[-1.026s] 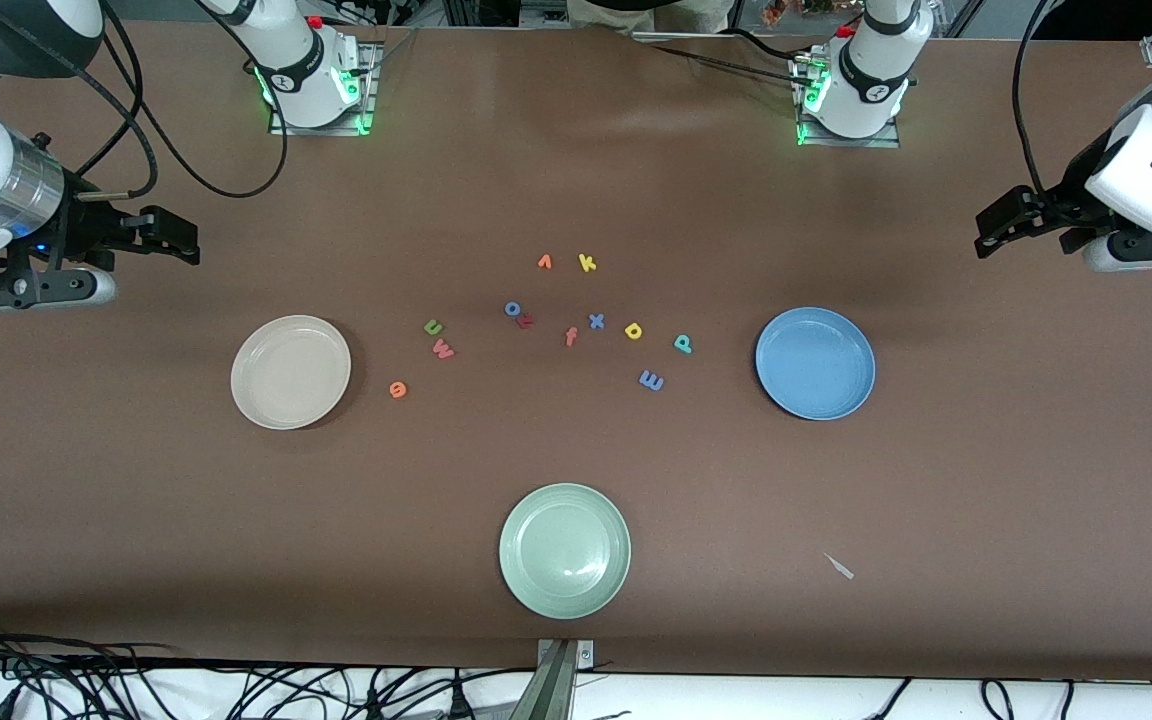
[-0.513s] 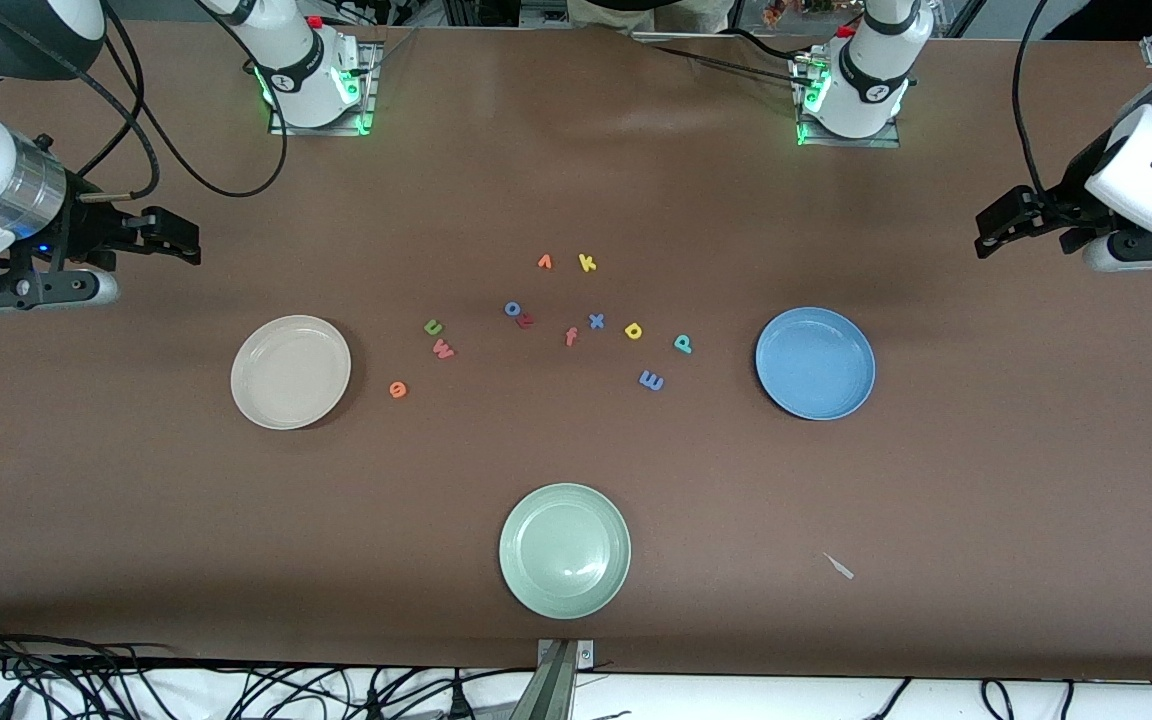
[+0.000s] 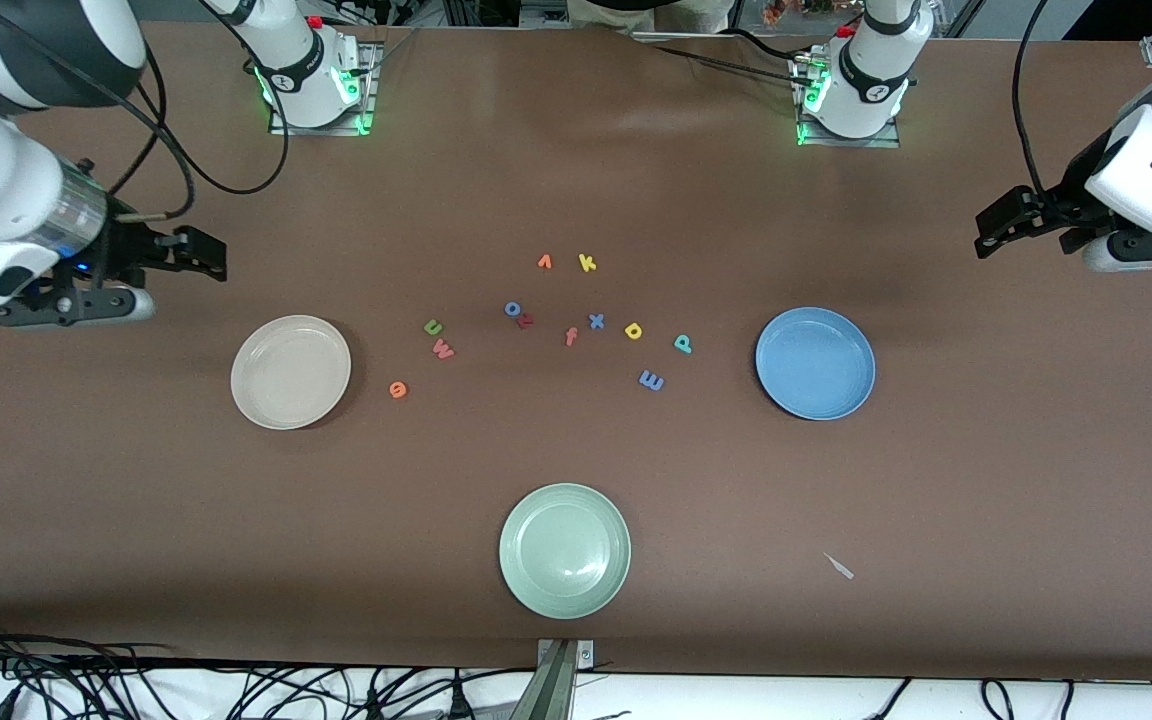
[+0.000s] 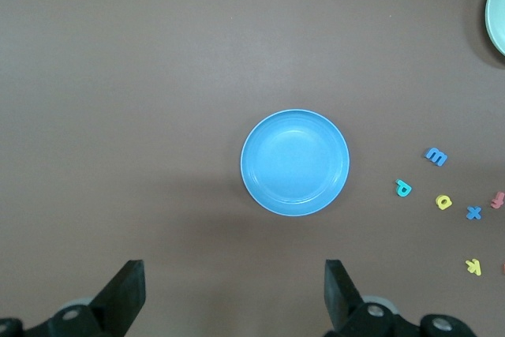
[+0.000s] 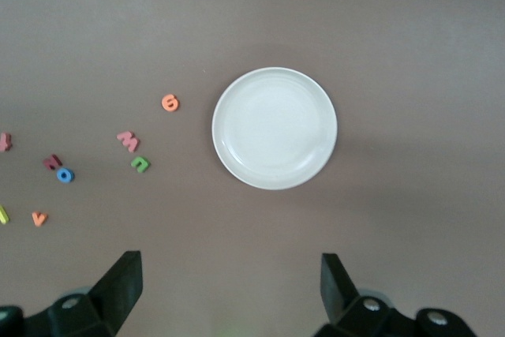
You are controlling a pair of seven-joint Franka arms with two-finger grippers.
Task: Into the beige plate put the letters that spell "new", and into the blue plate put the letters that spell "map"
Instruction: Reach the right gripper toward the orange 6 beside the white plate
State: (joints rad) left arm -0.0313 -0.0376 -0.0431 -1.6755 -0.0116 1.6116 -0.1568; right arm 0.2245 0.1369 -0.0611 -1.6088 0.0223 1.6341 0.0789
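With both the right gripper [image 3: 201,255] and the left gripper [image 3: 996,232] wide and empty above the table ends, all letters lie between the beige plate [image 3: 290,371] and blue plate [image 3: 815,362], so tight clustering risks picking the red r [image 3: 526,321] instead of the red w [image 3: 444,349].

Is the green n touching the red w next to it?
Apart. In the right wrist view a strip of bare table shows between the green n and the red w; the front view shows the same gap.
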